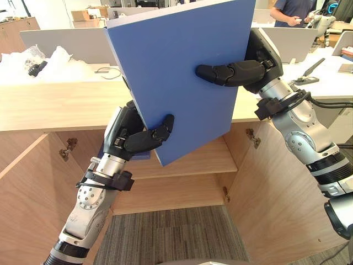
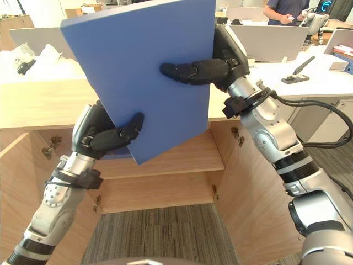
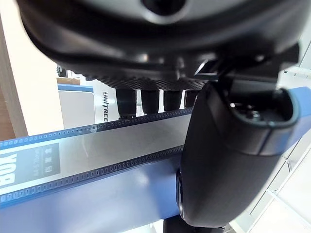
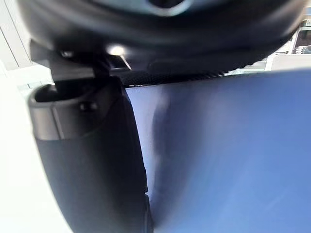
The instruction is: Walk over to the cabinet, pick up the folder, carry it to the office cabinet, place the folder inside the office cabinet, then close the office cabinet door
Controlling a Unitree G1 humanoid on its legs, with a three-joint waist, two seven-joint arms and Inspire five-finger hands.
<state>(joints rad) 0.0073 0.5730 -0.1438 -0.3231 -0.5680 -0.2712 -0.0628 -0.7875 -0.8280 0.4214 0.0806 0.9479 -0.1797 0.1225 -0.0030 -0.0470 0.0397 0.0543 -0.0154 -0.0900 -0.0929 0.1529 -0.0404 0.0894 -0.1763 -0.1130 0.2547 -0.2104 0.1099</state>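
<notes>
A large blue folder [image 1: 176, 77] hangs tilted in the air in front of the open wooden cabinet [image 1: 187, 160]. My left hand [image 1: 135, 138] clamps its lower corner, thumb over the front face. My right hand [image 1: 237, 72] is open around its right edge higher up, thumb reaching across the blue cover. The left wrist view shows the folder's spine [image 3: 87, 160] pinched between thumb and fingers; the right wrist view shows the thumb [image 4: 92, 160] just off the blue cover [image 4: 233, 155]. Both cabinet doors [image 1: 276, 187] stand open, with shelves [image 1: 193, 190] behind the folder.
The cabinet's light wooden top [image 1: 49, 105] runs across the view at folder height. White bags [image 1: 49, 58] lie at the back left. White desks [image 1: 331, 66] stand to the right, and a person [image 1: 295, 11] stands beyond them. Grey carpet [image 1: 171, 237] lies below.
</notes>
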